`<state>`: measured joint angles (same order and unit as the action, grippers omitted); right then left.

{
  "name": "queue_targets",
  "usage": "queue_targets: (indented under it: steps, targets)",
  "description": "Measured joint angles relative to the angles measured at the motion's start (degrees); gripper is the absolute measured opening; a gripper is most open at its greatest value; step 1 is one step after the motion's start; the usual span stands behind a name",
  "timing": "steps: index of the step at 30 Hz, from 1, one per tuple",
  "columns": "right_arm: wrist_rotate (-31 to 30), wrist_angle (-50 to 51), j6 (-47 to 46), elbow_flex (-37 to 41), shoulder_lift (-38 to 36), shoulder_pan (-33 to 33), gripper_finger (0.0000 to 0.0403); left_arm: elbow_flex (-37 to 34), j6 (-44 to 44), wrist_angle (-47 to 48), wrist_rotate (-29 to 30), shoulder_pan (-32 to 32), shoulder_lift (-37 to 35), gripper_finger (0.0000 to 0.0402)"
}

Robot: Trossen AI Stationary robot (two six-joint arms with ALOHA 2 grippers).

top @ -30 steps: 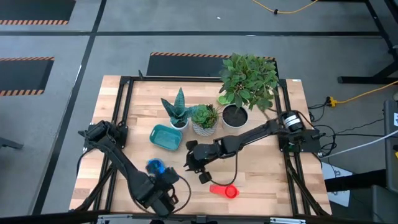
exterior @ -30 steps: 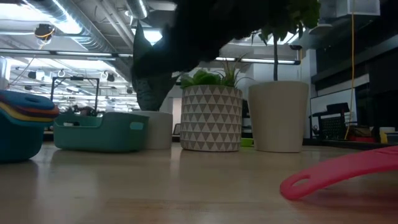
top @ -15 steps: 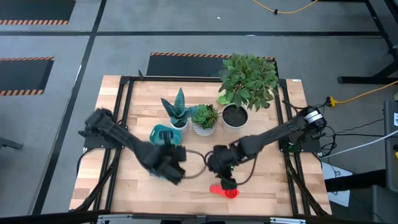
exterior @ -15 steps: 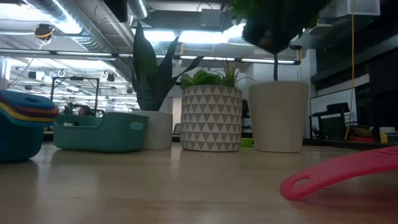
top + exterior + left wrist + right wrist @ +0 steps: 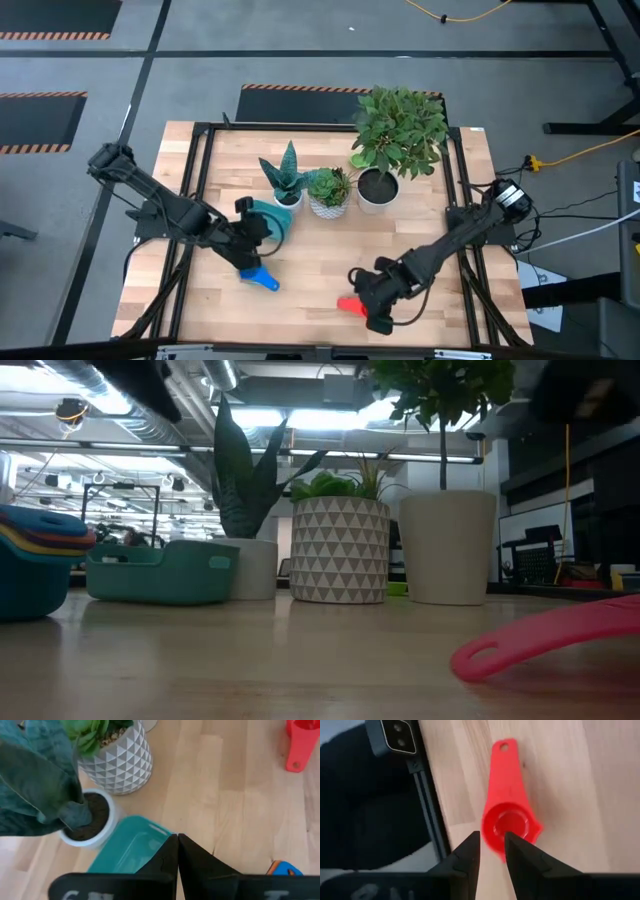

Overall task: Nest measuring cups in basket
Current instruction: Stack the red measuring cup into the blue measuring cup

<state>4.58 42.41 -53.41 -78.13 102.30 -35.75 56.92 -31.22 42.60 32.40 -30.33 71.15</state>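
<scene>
So here's what we've got on the tabletop (image 5: 420, 215). The left pincer (image 5: 177, 842) is pinched fully closed with nothing in it, hanging over the near edge of the teal basket (image 5: 268, 218). From its wrist view we see the basket's rounded corner right past the fingertips, and the basket looks empty from there.

The nested stack of measuring cups (image 5: 258, 277) sits on the wood just in front of the basket, toward the front edge of the tabletop. Blue is what we see from above; in the low view the stack (image 5: 35, 570) shows a teal-blue bottom cup with yellow, orange and navy rims layered in it. It is outside the basket, just beside it.

The red measuring cup (image 5: 510, 820) lies on its own, well apart from the stack, near the front of the tabletop. The right pincer (image 5: 492, 851) is right above it, fingers parted a little, with the bowl end of the cup showing past the gap. The fingers don't touch it.

Behind all that, three potted plants stand in a row: a spiky one (image 5: 285, 175) touching the basket's back corner, a succulent in a patterned pot (image 5: 328, 190), and a bushy leafy one (image 5: 395, 130).
</scene>
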Motion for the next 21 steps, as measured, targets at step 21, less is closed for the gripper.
queue_targets:
  steps: [21]
  targets:
    - [-9.5, 9.8, -20.0, 0.1, 0.5, -3.0, 0.0094, -8.1, -0.1, -11.7, -0.1, -0.1, -1.0, 0.0001]
